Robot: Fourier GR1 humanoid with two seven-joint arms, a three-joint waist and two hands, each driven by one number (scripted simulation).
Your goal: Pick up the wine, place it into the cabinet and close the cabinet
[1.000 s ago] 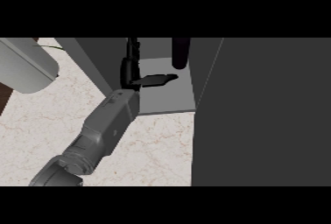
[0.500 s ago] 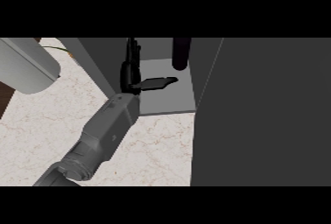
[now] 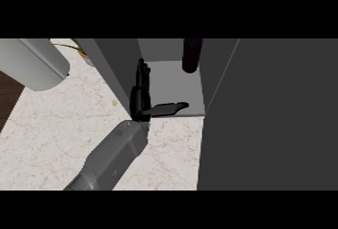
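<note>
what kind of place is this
Most likely a kitchen: a marble-patterned counter carries a grey cabinet standing open, with a dark wine bottle upright inside. One open hand reaches into the cabinet.

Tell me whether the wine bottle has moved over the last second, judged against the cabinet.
No. The wine bottle stands in the same spot at the back of the cabinet, apart from the open left hand, which has drawn back toward the cabinet's front edge.
</note>
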